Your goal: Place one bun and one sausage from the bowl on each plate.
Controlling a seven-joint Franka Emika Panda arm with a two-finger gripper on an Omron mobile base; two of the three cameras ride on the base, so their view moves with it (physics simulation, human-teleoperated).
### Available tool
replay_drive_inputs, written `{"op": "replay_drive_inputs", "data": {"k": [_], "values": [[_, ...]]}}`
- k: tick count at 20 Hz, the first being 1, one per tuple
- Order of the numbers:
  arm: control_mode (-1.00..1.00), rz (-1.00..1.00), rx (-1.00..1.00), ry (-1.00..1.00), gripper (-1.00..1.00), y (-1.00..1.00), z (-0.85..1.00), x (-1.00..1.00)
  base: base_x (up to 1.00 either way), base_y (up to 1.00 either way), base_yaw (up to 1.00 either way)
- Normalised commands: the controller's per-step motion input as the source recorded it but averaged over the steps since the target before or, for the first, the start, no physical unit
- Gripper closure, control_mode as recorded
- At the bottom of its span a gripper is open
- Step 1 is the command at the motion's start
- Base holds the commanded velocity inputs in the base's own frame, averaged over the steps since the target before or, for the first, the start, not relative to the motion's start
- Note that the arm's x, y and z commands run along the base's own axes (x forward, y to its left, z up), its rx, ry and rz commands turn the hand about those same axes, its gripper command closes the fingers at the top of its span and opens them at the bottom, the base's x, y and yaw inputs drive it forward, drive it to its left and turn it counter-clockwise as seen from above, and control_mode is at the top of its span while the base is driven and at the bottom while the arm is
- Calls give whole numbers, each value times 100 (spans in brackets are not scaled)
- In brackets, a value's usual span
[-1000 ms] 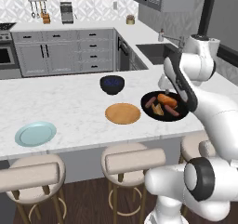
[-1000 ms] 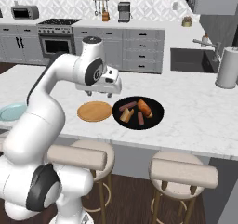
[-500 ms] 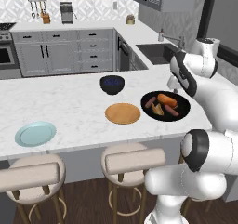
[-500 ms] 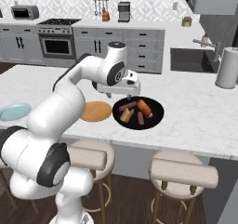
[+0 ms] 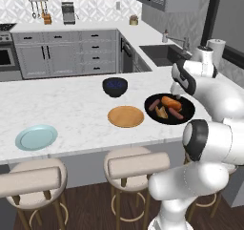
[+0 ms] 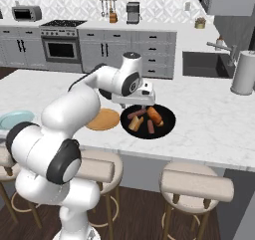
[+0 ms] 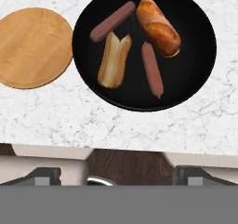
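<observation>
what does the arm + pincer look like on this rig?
Glossy white arm built of rounded, bulbous segments, with dark grey disc caps at the joints. The pincer has two small, dark, blocky fingertips. No cables are visible, but there is a small marking on the dark cap near the wrist.

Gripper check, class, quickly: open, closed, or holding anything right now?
Gripper: open, holding nothing, hovering above the wide black bowl of buns and sausages.
</observation>
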Motion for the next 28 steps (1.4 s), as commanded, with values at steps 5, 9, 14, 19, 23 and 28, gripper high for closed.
{"op": "replay_drive_inputs", "data": {"k": [5,9,14,19,23,28], "values": [[-100,0,0,0,-100,-2,-23,51,0,0,0],[-100,0,0,0,-100,-12,-21,67,0,0,0],[-100,0,0,0,-100,-31,-28,62,0,0,0],[-100,0,0,0,-100,-30,-45,47,0,0,0],[-100,1,0,0,-100,-12,-36,42,0,0,0],[-100,19,0,5,-100,0,-24,45,0,0,0]]}}
